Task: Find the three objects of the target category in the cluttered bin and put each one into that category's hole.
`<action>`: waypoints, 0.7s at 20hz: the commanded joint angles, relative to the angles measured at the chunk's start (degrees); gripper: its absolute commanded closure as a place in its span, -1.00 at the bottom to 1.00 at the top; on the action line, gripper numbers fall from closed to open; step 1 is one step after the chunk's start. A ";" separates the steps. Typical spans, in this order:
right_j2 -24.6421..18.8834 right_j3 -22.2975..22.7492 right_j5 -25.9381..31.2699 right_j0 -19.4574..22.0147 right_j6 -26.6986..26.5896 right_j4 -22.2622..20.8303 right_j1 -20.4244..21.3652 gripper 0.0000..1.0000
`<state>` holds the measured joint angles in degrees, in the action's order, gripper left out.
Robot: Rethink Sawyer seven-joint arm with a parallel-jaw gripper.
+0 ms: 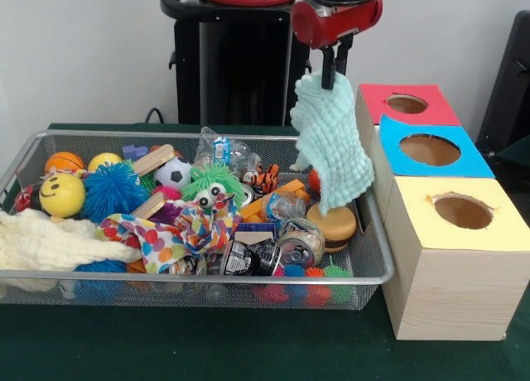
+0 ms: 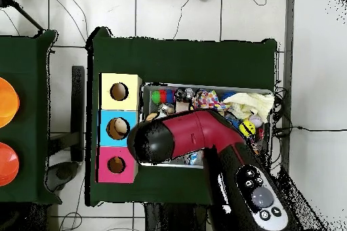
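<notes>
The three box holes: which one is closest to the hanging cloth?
The blue-topped middle hole lies closest to the mint cloth gripped by the gripper; the pink one sits farther back, the yellow nearer the camera.

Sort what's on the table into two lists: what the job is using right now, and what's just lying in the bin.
In use:
gripper, jaws shut on the mint cloth
mint cloth, hanging above the bin's box-side end
wire bin
red hole, blue hole, yellow hole

Lying about:
smiley ball
blue spiky ball
soccer ball
cream cloth
crushed cans

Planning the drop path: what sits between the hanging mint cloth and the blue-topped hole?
Nothing: in the front view, only the bin's rim separates mint cloth from blue hole.
</notes>
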<state>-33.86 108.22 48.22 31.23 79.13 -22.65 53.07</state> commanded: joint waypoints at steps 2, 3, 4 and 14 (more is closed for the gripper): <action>1.08 4.04 -5.62 3.12 4.29 1.68 3.48 1.00; 0.86 5.18 -6.17 3.56 4.06 1.89 4.15 1.00; 0.61 6.35 -6.75 4.15 3.68 2.11 4.90 1.00; -1.14 12.71 -9.04 7.22 1.26 4.23 9.45 1.00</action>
<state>-33.86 114.44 43.15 36.27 79.13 -20.18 59.15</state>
